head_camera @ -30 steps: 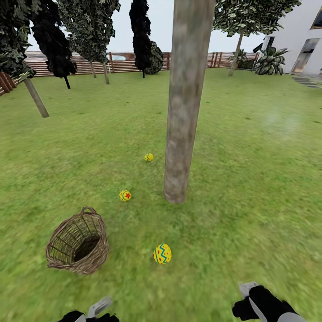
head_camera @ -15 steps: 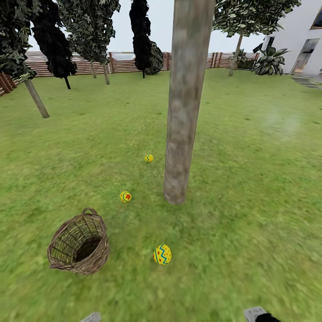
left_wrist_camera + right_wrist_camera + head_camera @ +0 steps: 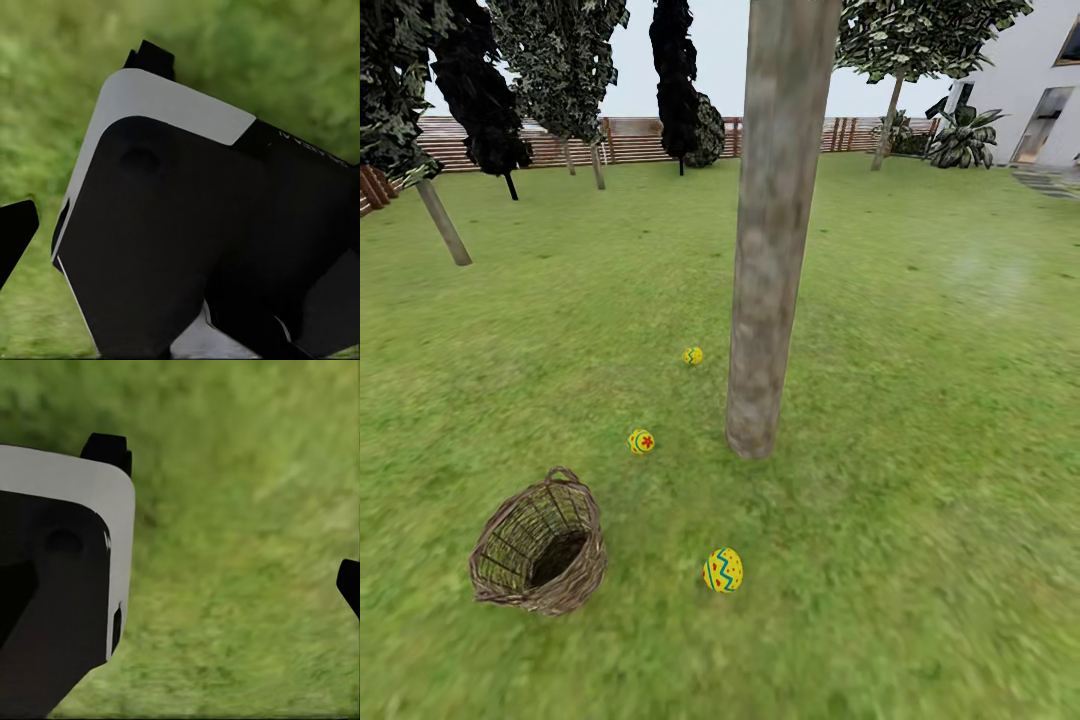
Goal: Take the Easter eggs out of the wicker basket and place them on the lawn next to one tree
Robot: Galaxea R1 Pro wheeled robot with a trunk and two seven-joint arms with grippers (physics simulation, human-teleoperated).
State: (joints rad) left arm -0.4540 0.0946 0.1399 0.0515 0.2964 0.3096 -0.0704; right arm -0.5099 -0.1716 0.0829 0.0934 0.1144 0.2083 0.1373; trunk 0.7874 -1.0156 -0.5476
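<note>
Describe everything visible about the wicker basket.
The wicker basket is brown openwork weave, deep and rounded, with a small loop handle at its far rim. It sits tilted on the lawn, mouth facing up toward the camera, its dark interior showing no eggs. Nothing but grass touches it; the nearest egg lies apart to its right.

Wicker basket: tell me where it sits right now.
In the head view the wicker basket lies tipped on the lawn at lower left, left of the nearest egg and short of the tree.
</note>
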